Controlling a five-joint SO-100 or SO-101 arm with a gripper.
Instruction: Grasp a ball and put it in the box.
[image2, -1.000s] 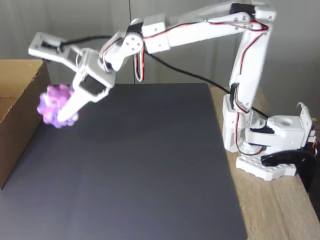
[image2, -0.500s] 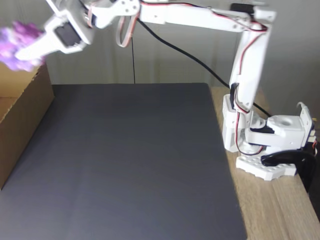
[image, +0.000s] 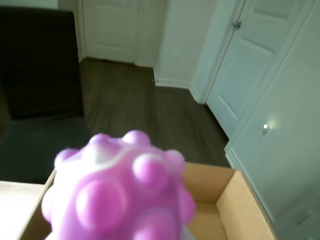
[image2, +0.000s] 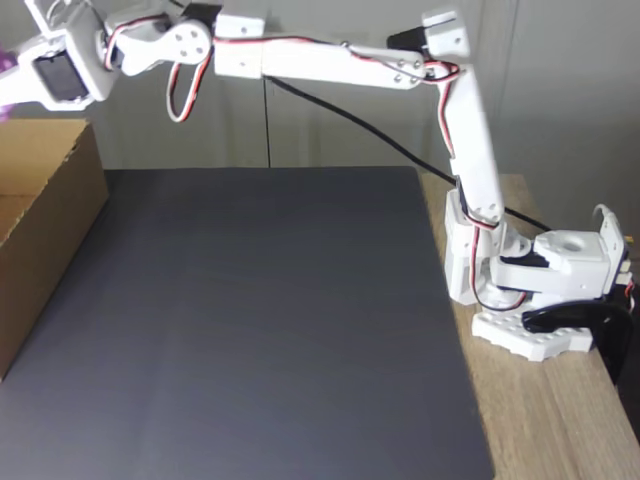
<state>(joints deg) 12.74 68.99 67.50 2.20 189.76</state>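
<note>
Low in the wrist view, the gripper pinches the knobby purple ball (image: 117, 192) above the open cardboard box (image: 235, 202), positioned for dropping it inside.

soft, even daylight; the ball (image: 117, 192) looms blurred in the wrist view, background sharper.

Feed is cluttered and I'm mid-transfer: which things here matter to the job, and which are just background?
Job:
- bumpy purple-pink knobbed ball, held by the end effector
- brown corrugated cardboard box, open below the ball

Background:
- black mat
- wooden table
- white doors
- dark floor
</note>
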